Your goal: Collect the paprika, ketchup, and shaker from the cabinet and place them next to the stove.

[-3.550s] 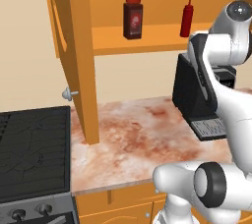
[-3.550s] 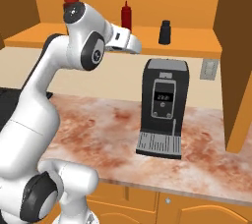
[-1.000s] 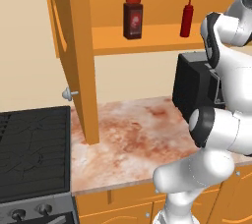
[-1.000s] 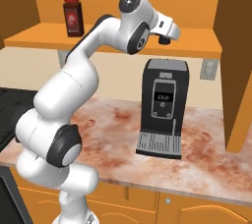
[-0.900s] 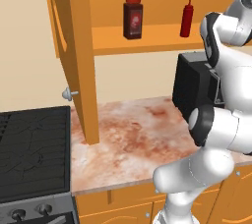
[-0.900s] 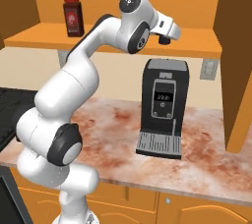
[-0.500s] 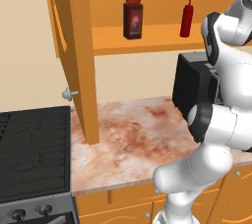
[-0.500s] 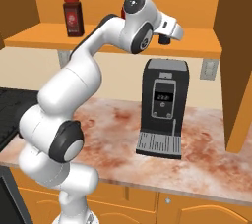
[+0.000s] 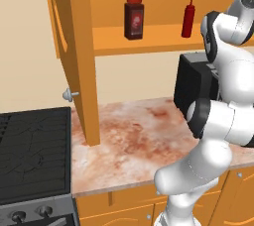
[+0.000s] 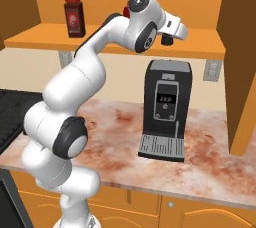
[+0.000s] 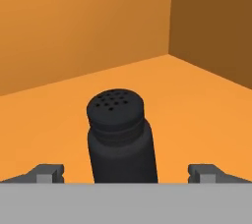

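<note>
Cabinet (image 9: 79,46): orange wooden wall unit, its tall door panel standing open and reaching down to the counter in the left base view, its plain shelf running across both base views. Counter (image 9: 134,145): mottled reddish stone top, lying under the cabinet and carrying the appliances. Stove (image 9: 32,155): black cooktop with dark grates, sitting at the counter's left end (round knobs showing on its grey front panel along the bottom edge). Coffee machine (image 10: 166,109): large black unit with a lit front display, standing on the counter below the shelf. Arm: white with dark joints, reaching up from the base so that its hand is sitting at shelf height. Paprika (image 10: 73,15): squarish dark jar with red cap and red label, standing upright on the shelf, well apart from the hand. Ketchup (image 9: 187,18): slim red squeeze bottle with a pointed top, standing upright on the shelf to the right of the paprika in the left base view. Gripper (image 11: 128,173): fingers spread wide, one tip showing at each side of the shaker, neither one touching it. Shaker (image 11: 122,137): small black item with a perforated rounded top, standing upright on the shelf near the cabinet's back corner, sitting between the spread fingertips in the hand view.
</note>
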### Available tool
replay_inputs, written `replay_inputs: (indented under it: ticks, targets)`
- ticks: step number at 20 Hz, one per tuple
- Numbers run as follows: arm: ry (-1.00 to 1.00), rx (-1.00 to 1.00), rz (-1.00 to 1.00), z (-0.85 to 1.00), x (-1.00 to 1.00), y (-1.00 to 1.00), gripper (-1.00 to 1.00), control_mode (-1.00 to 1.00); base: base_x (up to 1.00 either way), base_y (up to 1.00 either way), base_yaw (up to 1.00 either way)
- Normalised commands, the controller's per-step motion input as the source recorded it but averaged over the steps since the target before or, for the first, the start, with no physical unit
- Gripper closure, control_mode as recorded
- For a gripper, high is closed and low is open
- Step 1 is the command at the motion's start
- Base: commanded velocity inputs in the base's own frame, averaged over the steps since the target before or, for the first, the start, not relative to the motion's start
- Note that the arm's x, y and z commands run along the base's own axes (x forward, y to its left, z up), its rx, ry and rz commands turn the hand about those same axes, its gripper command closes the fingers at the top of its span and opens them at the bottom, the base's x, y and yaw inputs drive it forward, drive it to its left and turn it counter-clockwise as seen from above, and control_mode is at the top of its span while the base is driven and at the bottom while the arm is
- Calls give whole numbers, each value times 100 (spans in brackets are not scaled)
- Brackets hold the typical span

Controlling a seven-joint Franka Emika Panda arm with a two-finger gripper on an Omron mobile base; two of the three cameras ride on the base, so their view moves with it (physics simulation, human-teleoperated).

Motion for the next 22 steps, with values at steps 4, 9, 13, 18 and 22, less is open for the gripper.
replay_inputs:
  ticks: [4,9,13,18,22]
  targets:
    - [3,0,0,-1,10,0,-100,-100,0,0,0]
    - [4,0,0,-5,10,0,-100,-100,0,0,0]
    - [4,0,0,-6,11,0,-100,-100,0,0,0]
    - [2,0,0,-6,3,-2,100,-100,0,0,0]
    - [0,0,0,-6,0,-4,100,-100,0,0,0]
